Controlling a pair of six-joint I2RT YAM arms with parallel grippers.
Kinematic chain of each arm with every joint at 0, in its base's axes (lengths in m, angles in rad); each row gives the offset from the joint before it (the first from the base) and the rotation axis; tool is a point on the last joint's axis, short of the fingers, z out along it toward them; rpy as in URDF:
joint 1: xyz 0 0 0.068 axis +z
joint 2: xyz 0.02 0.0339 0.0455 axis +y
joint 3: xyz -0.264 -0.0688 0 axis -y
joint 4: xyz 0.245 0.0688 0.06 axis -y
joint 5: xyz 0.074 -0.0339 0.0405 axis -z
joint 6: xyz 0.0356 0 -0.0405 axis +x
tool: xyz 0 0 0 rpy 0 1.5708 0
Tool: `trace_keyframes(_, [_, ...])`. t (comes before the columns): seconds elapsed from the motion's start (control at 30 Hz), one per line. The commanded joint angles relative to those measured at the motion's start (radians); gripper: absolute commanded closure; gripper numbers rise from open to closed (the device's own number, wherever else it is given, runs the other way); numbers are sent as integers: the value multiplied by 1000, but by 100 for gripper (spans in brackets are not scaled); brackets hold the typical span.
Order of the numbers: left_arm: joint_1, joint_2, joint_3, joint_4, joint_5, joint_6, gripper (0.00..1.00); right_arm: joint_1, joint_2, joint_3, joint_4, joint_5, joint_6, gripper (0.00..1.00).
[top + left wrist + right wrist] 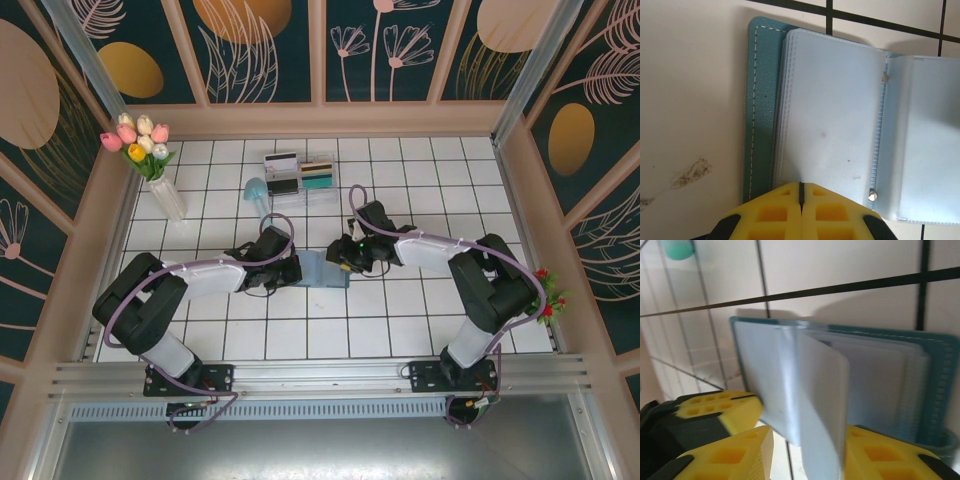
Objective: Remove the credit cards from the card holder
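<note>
Left gripper (801, 189): yellow fingers pressed together, the holder's thin edge between them, tips over the near edge of the clear sleeves (830, 115); credit cards (300, 172): stacked in both compartments of a clear box (300, 190) at the far side of the tiled table (400, 320), well apart from the holder; card holder (759, 100): dark teal, lying open and flat between the two grippers; right gripper (807, 460): jaws spread, one raised sleeve leaf (822, 405) standing between them, a gap showing on one side; red flowers (548, 295): at the right wall.
</note>
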Motion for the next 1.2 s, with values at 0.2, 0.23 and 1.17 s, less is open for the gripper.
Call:
trace_keyframes(0.2, [0,13,-3,-27,-11,21,100,17,71,-34,340,-253,91,61])
trace_keyframes(0.23, [0,12,-4,-27,-12,21,100,20,92,-27,348,-257,94,62])
trace_keyframes(1.17, [0,-196,1,-58,-40,3,100,26,186,4,367,-267,121,42])
